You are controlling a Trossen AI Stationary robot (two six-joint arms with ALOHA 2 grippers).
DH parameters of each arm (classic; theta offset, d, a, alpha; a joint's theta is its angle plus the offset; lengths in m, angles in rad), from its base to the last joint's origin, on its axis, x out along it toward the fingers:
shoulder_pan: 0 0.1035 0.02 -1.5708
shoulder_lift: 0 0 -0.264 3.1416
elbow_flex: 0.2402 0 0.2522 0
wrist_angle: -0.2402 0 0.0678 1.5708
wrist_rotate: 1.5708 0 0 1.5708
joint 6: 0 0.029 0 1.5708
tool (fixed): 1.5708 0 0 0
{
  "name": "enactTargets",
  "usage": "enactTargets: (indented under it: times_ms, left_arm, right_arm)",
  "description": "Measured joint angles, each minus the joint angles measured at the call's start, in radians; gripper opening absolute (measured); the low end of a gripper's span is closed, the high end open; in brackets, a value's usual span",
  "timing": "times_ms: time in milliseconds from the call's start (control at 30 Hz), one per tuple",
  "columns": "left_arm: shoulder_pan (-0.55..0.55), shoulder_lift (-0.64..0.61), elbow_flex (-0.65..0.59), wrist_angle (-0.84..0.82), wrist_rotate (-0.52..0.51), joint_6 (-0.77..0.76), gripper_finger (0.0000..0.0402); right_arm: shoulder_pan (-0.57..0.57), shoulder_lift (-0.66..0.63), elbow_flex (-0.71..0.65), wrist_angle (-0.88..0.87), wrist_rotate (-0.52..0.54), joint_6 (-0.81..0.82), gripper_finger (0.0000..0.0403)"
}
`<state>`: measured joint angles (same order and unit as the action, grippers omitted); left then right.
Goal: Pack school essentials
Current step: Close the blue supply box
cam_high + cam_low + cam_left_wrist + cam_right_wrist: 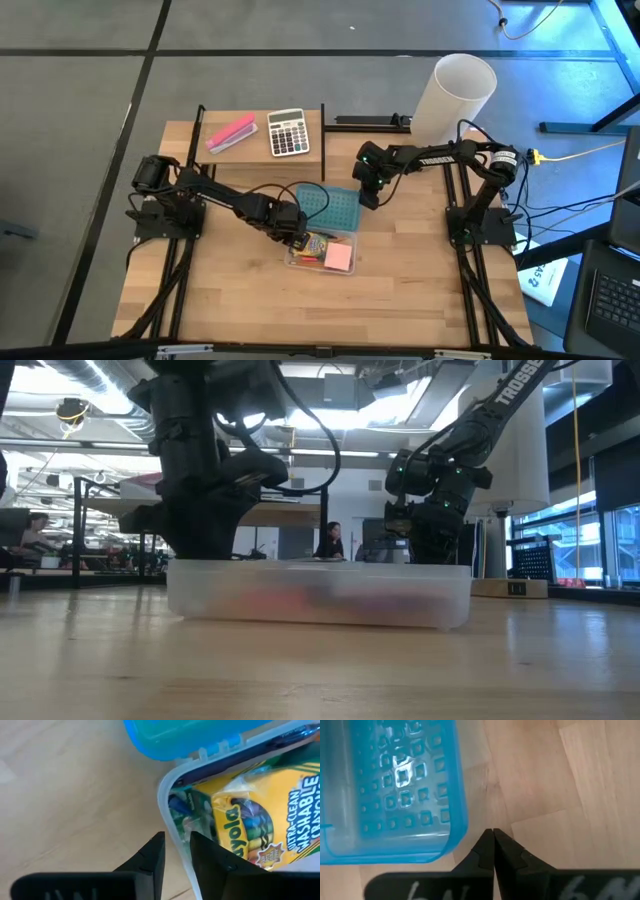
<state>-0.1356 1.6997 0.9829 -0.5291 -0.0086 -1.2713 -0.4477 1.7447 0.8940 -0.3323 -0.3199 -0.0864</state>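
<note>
A clear plastic box (322, 255) with its blue lid (330, 207) open and lying flat toward the far side sits mid-table. Inside it lie the yellow-green crayon box (265, 820) and the pale pink sticky-note pad (340, 259). I cannot make out scissors, pen or eraser. My left gripper (296, 236) is at the box's left end. My right gripper (368, 198) is shut and hovers just off the lid's right edge (462, 827), over bare table, touching nothing that I can see. My left gripper (177, 852) has the clear box's left end wall (172, 827) between its two fingers, one finger (212, 862) inside the box and one (150, 862) outside. The fingers come from above, slanting from the table's left. The box rests flat on the table.
A long pink stapler (231, 133) and a white-grey calculator (288, 132) lie on a small board at the far edge. A tall white cylinder (455, 95) stands far right. Bare wood lies near and to both sides of the box. People show in the room beyond.
</note>
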Motion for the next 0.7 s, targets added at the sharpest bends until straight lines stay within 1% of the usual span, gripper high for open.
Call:
enactTargets:
  times_ms: [167,267,333,433,567,633,700]
  left_arm:
    - [0.000,0.000,0.000,0.000,0.000,-0.002,0.0048]
    - [0.000,0.000,0.000,0.001,-0.001,-0.005,0.0018]
    - [0.000,0.000,0.001,0.001,-0.001,-0.003,0.0006]
    - [-0.002,0.000,0.001,-0.002,0.003,0.002,0.0007]
    - [0.000,0.000,0.001,-0.001,-0.001,-0.003,0.0004]
    - [0.000,0.000,0.001,-0.002,-0.006,-0.009,0.0003]
    - [0.000,0.000,0.001,-0.002,-0.008,-0.015,0.0003]
  right_arm:
    - [0.000,0.000,0.000,0.000,-0.022,0.001,0.0004]
    - [0.000,0.000,0.000,-0.004,-0.022,0.006,0.0021]
    - [0.000,0.000,0.000,-0.012,-0.022,0.014,0.0033]
    - [0.000,0.000,0.000,-0.011,-0.047,-0.005,0.0042]
    - [0.000,0.000,0.000,-0.011,-0.163,-0.022,0.0040]
    - [0.002,0.000,0.000,-0.019,-0.177,-0.002,0.0037]
    - [0.006,0.000,0.000,-0.051,-0.153,0.003,0.0032]
